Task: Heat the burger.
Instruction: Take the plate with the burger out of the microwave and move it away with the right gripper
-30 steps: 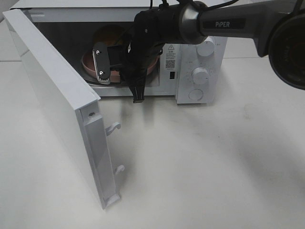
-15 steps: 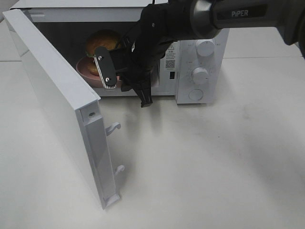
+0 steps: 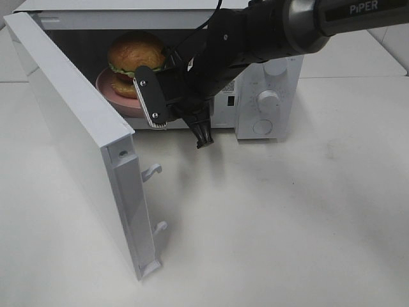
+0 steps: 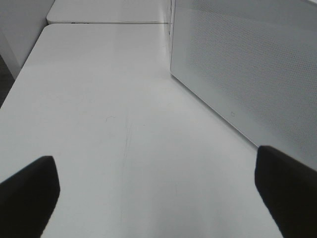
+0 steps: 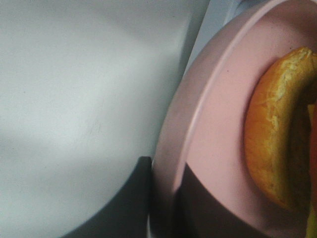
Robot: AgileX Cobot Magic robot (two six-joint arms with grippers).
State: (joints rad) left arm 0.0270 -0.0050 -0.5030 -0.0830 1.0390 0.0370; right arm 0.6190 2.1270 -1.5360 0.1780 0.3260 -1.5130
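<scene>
Start at the right gripper (image 3: 181, 121). Its fingers are drawn close together and pinch the near rim of the pink plate (image 3: 115, 97); in the right wrist view the plate (image 5: 208, 124) fills the right part of the picture, with a dark finger (image 5: 133, 198) lying against the outside of its rim. One finger shows from above as a pale metal-faced bar (image 3: 151, 96) with two screws, and a black part (image 3: 203, 135) points down in front of the oven's lower edge.

The burger (image 3: 136, 56) sits on that plate, its domed golden-brown bun uppermost and a strip of green visible between the halves. In the right wrist view you see the bun (image 5: 277, 134), with bits of yellow and red at the picture's right edge, resting on the plate surface well inside the rim.

Plate and burger are at the mouth of the microwave (image 3: 255, 83), in the left part of the open cavity. You cannot tell whether the plate rests on the cavity floor or is carried clear of it. The microwave door (image 3: 77, 141) stands swung wide open toward the camera, with two latch hooks on its free edge. The control knobs (image 3: 268, 101) are to the right of the cavity.

The right arm (image 3: 287, 25) reaches in from the upper right.

The left gripper (image 4: 158, 198) has its fingers (image 4: 27, 191) spread wide, empty, above the white table (image 4: 109, 114), beside a white perforated panel (image 4: 247, 69).
</scene>
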